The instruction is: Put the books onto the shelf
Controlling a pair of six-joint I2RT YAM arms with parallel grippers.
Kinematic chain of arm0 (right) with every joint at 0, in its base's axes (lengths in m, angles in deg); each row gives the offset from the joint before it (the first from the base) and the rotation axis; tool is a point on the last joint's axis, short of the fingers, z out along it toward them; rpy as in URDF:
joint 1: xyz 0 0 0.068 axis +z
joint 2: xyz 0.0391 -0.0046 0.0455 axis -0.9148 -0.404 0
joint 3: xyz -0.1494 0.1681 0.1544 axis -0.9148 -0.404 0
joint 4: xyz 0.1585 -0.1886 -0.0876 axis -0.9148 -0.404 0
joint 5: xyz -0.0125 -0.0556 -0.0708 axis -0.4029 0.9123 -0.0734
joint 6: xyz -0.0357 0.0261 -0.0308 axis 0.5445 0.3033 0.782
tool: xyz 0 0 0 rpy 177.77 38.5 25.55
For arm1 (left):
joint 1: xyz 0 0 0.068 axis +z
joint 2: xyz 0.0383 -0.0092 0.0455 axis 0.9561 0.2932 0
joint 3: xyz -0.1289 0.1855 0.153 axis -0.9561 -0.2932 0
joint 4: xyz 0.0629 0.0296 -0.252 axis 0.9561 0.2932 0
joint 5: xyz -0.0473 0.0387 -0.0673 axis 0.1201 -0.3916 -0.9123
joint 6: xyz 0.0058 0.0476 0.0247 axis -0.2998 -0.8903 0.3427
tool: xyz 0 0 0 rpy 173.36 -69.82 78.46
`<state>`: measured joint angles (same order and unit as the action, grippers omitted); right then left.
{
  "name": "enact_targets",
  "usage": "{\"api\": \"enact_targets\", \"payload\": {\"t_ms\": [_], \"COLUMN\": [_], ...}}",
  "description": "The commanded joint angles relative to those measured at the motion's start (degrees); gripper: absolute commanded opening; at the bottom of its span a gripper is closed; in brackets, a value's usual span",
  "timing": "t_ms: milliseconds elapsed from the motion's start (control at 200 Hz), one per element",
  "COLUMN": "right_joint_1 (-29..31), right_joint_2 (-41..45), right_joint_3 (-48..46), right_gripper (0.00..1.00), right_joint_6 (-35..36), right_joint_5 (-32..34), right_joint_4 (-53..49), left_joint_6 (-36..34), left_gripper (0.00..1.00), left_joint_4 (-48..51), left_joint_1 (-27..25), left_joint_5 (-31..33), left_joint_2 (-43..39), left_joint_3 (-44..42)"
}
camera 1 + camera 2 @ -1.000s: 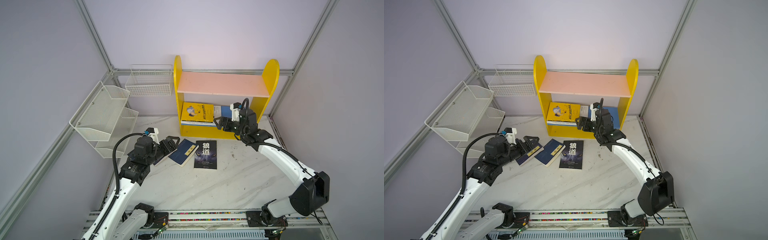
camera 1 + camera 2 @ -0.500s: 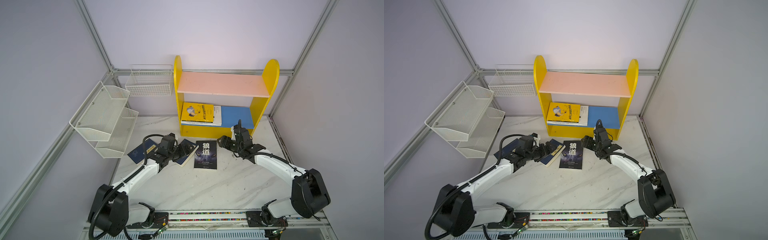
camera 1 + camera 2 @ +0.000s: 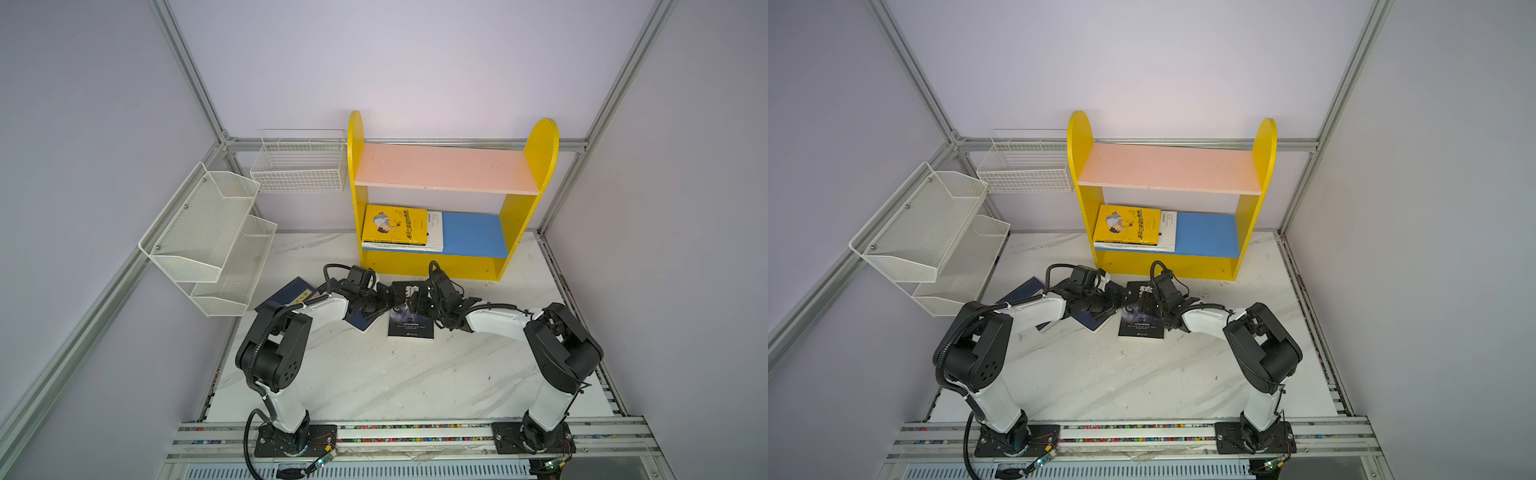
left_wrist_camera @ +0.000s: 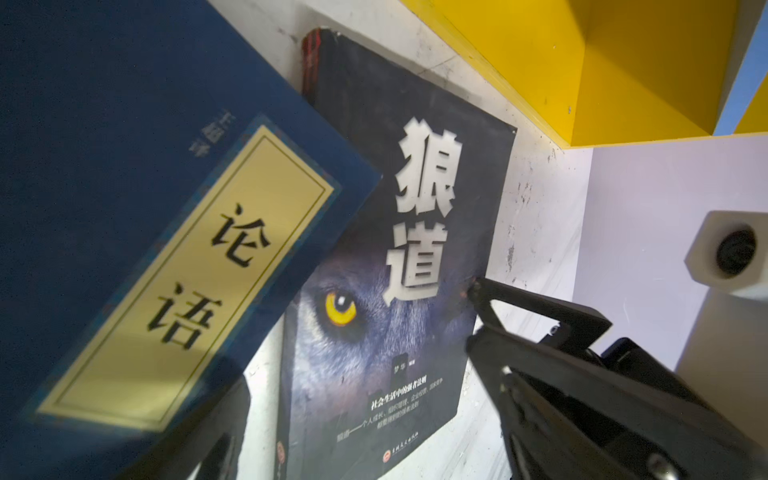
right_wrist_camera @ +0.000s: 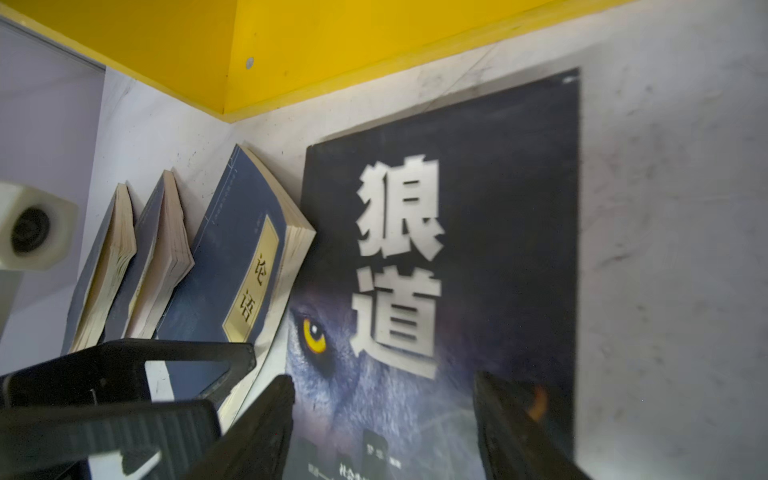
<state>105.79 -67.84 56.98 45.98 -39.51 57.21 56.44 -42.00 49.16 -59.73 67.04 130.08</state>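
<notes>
Shelf (image 3: 513,232) stands at table's (image 3: 374,374) back edge, toward back-R corner. On its blue lower board (image 3: 473,235), at the L end, yellow cartoon book (image 3: 395,224) lies flat atop white book (image 3: 434,232).

Other books are on table just in front of shelf's base, near back edge. Wolf book (image 3: 411,326) lies flat, cover up, approx. mid-table L-to-R. Labelled navy book (image 4: 187,270) sits just L of it, tilted, w/ its R edge resting on wolf book's L edge. 2nd navy book (image 5: 162,257) & 3rd navy book (image 5: 112,266) overlap like tiles further toward table's L edge.

L gripper (image 3: 394,298): jaws wide apart, set around labelled navy book's near corner, one finger over cover, other by the page edge. No clamp on it as far as views show.

R gripper (image 5: 382,380): jaws part-open, both tips low over wolf book's cover near its R edge. In left wrist view one finger (image 4: 540,316) touches cover. It holds nothing.
</notes>
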Motion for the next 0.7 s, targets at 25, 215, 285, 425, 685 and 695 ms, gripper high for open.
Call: {"api": "enact_targets", "payload": {"t_ms": [25,215,285,425,685,695], "right_joint_1": [0.7,0.6,0.6,0.4,-1.8,-1.9], "right_joint_2": [-1.4,-1.2,-0.9,0.4,3.7,3.7], "right_joint_3": [2.1,4.2,4.5,3.5,-0.2,-0.3], "right_gripper": [0.69,0.69,0.69,0.69,0.73,0.73], "right_joint_6": [-0.2,4.4,5.7,6.7,7.9,7.9], "right_joint_5": [3.6,4.1,4.9,4.3,3.7,3.7], "right_joint_4": [-0.7,-6.4,-7.8,-8.0,-7.5,-7.5], "left_joint_6": [-2.0,1.8,1.4,3.3,-0.8,-0.8], "left_gripper": [0.92,0.90,0.89,0.89,0.88,0.88], "left_joint_4": [0.8,1.4,7.0,7.6,5.6,5.4], "left_joint_1": [-0.4,-0.4,0.0,3.9,3.8,3.6], "left_joint_5": [-1.3,3.9,13.8,23.4,16.2,16.0], "left_joint_2": [2.4,5.7,5.4,0.8,-3.5,-3.6], "left_joint_3": [6.4,7.2,7.8,2.6,1.9,1.9]}}
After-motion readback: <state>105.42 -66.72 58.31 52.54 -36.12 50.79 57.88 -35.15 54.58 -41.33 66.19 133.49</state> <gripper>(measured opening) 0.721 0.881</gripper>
